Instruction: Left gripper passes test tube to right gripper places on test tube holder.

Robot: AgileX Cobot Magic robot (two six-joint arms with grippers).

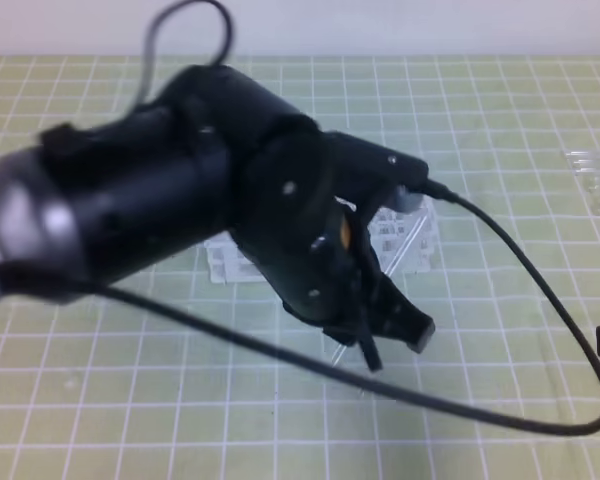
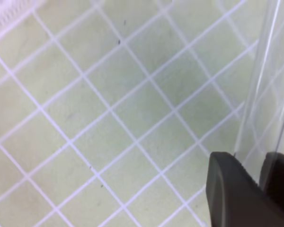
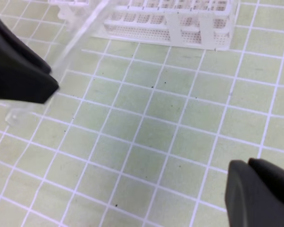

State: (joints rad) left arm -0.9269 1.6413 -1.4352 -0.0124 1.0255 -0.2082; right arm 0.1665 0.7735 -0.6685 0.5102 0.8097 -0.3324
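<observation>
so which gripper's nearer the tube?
Left. The left gripper is clamped on the tube. The right gripper is shut, off to the side, not touching it.

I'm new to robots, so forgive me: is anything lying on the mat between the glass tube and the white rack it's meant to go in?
Nothing visible. The left gripper holds the test tube beside the rack, with only bare gridded mat between.

Chunky matte-black left arm (image 1: 180,190) with silver-grey end, small screws, orange spot by the wrist, thin black cables (image 1: 540,300) looping off. Left gripper (image 1: 395,330) and right gripper (image 3: 260,191) fingers black, rounded.
</observation>
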